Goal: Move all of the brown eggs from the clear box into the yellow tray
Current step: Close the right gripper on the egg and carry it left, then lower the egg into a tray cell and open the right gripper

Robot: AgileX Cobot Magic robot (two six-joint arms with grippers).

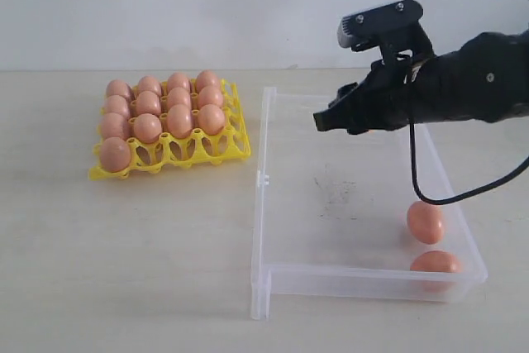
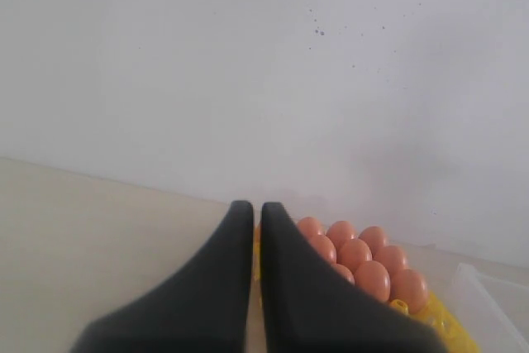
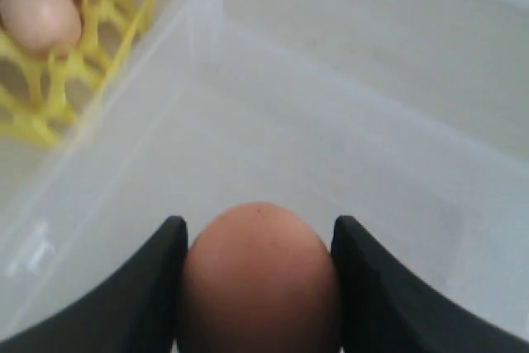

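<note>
My right end effector [image 3: 258, 229] grips one brown egg [image 3: 258, 287] above the clear box [image 1: 331, 237], mid-transfer; next I carry it left into an empty near-row cup of the yellow tray [image 1: 202, 153].

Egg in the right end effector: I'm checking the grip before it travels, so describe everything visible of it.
The smooth orange-brown oval egg looks matte and intact. It sits between the black fingers of the right end effector, both pressing its sides, held above the floor of the clear plastic box. Its lower part is cut off from view.
</note>
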